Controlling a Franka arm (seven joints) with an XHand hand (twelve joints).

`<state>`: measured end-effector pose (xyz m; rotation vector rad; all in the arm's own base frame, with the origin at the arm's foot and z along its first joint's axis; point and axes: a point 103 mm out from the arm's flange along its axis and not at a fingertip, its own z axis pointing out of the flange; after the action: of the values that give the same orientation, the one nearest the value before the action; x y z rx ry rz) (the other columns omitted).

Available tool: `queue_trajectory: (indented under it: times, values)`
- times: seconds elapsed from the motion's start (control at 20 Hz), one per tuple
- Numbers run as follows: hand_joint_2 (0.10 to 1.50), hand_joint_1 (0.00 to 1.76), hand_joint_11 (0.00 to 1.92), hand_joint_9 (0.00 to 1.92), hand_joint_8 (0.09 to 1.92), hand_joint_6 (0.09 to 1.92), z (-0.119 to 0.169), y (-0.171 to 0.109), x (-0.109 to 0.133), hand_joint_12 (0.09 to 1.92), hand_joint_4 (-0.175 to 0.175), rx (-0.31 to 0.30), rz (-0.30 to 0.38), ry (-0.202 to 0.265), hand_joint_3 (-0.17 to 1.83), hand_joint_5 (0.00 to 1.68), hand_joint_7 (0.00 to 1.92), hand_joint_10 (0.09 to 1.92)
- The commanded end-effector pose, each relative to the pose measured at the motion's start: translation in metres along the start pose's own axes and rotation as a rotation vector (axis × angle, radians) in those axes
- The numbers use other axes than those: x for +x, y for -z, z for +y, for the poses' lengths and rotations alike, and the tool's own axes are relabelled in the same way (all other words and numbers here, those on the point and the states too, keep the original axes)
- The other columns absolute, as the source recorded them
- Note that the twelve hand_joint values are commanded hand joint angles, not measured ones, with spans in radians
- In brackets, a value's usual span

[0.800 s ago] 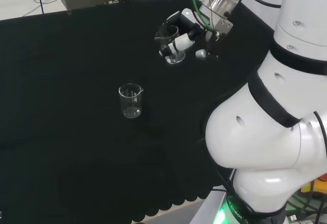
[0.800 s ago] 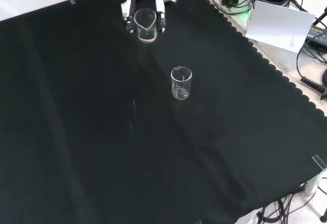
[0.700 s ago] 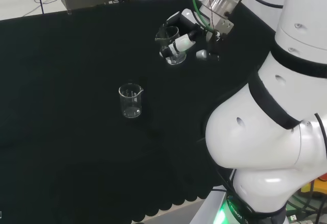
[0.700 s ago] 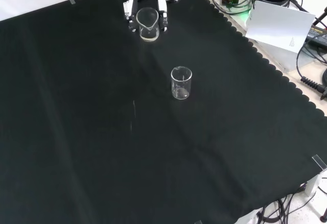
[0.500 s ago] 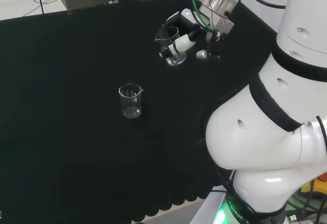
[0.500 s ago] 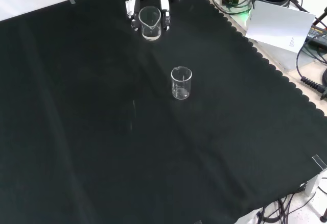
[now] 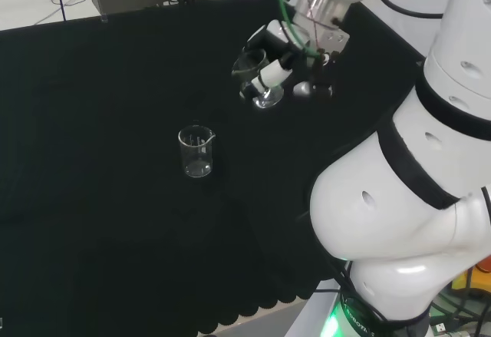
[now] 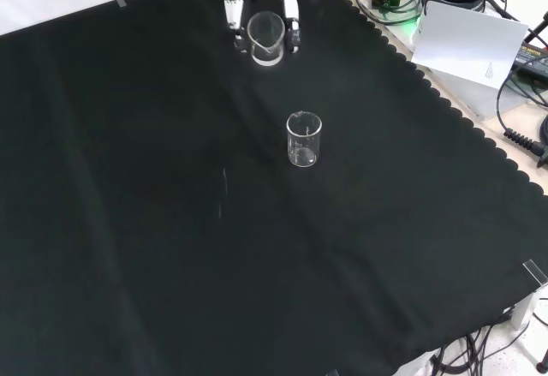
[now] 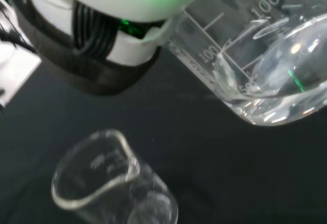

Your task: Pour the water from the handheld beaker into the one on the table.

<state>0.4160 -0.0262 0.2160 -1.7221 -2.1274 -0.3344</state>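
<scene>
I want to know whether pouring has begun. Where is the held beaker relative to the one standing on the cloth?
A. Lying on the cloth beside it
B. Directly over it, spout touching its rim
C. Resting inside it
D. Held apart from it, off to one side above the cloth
D: the hand is curled round the held beaker, clearly apart from the standing beaker, with bare black cloth between them.

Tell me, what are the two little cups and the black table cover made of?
Both beakers, the one in the hand and the one on the table, look like clear glass, maybe plastic: see-through, shiny, with white marks. The table cover looks like matte black cloth, with soft folds and a scalloped edge.
</scene>
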Motion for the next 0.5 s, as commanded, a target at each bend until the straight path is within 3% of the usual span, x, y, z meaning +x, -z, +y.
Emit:
queue_trajectory:
  times: [0.05, 0.5]
  values:
    - [0.69, 1.18, 1.49, 1.67, 0.09, 0.49, -0.008, -0.025, 0.030, 0.68, 0.002, 0.096, -0.138, 0.019, 0.56, 1.35, 1.63, 0.09]
    - [0.69, 1.18, 1.49, 1.68, 0.09, 0.49, -0.008, -0.039, 0.048, 0.68, -0.001, 0.153, -0.284, 0.010, 0.56, 1.35, 1.63, 0.09]
